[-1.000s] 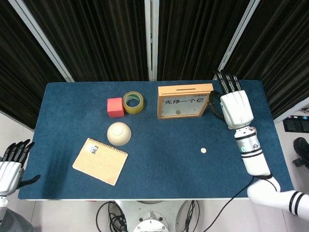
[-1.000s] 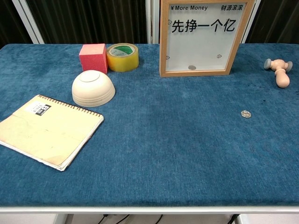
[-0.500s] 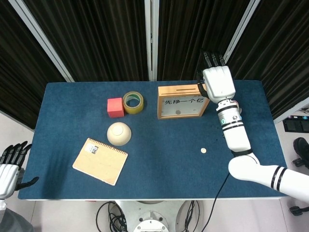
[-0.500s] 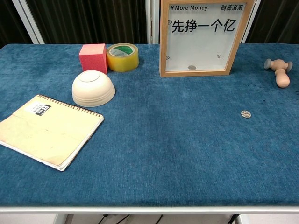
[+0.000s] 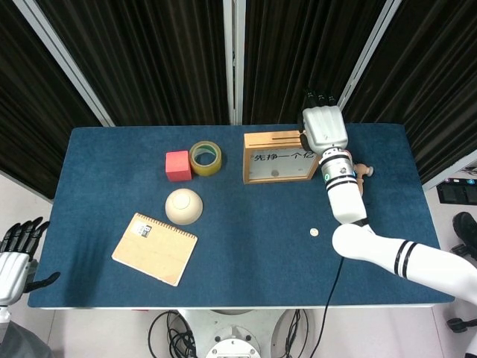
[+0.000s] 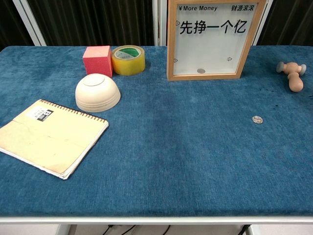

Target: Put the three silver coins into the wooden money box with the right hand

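Observation:
The wooden money box (image 5: 282, 158) (image 6: 211, 39) stands upright at the back of the blue table, with a slot along its top edge. One silver coin (image 5: 274, 173) (image 6: 201, 71) lies inside it behind the glass. Another silver coin (image 5: 314, 233) (image 6: 257, 119) lies on the cloth in front of the box, to the right. My right hand (image 5: 323, 128) hovers over the box's top right corner with its back to the head camera. Its fingers point away and hide whatever is under them. My left hand (image 5: 15, 257) hangs off the table's front left corner, fingers apart and empty.
A small wooden mallet (image 5: 361, 173) (image 6: 292, 73) lies right of the box. A red cube (image 5: 177, 165), a yellow tape roll (image 5: 206, 157), an upturned cream bowl (image 5: 183, 206) and a spiral notebook (image 5: 154, 247) sit on the left half.
My right hand moved left and towards the back, from beside the box's right end to above its top right corner. The mallet it had covered now shows.

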You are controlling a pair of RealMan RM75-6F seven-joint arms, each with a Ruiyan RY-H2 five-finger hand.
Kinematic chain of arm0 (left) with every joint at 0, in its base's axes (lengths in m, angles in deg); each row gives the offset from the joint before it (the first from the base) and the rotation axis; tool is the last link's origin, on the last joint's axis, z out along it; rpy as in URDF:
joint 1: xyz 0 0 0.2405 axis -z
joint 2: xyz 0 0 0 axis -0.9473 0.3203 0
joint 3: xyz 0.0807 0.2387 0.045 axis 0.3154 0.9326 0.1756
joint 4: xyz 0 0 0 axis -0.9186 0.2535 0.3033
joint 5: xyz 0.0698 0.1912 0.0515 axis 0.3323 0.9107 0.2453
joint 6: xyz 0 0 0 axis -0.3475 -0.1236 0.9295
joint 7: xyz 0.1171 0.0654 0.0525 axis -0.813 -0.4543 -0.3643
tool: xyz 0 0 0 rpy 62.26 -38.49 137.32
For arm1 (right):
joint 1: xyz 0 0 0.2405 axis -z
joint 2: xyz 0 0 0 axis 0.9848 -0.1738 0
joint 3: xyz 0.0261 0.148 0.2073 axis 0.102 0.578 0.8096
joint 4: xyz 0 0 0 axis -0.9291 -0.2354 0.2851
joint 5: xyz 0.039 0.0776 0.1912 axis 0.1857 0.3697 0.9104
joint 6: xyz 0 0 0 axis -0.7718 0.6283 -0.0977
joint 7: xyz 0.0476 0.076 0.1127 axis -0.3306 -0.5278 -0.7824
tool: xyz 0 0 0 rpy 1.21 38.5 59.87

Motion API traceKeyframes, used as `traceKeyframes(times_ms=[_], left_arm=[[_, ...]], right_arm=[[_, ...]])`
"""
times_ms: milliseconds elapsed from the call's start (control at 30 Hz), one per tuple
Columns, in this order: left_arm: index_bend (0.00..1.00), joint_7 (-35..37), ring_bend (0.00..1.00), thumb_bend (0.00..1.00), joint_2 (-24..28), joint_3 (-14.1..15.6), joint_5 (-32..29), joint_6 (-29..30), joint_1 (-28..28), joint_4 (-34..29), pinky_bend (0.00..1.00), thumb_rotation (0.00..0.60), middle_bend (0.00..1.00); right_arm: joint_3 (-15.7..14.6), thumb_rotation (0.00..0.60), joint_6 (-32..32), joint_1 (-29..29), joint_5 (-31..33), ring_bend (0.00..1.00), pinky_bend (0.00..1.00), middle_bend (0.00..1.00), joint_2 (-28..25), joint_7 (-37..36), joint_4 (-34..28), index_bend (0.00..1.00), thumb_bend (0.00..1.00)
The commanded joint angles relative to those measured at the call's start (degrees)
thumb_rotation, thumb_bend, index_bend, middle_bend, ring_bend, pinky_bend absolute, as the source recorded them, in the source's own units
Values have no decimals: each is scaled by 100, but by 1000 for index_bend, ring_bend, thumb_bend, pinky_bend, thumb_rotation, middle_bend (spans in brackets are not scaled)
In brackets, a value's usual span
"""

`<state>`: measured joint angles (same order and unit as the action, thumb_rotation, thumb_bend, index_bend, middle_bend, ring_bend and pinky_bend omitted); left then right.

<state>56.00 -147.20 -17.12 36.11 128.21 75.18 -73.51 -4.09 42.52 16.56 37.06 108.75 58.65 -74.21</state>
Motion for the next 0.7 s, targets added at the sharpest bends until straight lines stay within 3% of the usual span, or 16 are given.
traceKeyframes(times_ms=[33, 333, 700], left_arm=[[7, -8, 0, 0, 7, 0, 5, -2, 0, -14, 0, 600, 0], [7, 39, 0, 0, 14, 5, -30, -61, 1, 10, 0, 600, 0], [7, 56, 0, 0, 2, 4, -49, -88, -4, 57, 0, 600, 0]], right_arm=[[-66, 600, 45, -83, 115, 0, 0, 34, 110, -39, 115, 802, 420], [-32, 600, -79, -307, 651, 0, 0, 35, 324, -228, 429, 802, 419], [-127, 600, -139, -480, 858, 0, 0, 36, 384, -279, 557, 806, 419]])
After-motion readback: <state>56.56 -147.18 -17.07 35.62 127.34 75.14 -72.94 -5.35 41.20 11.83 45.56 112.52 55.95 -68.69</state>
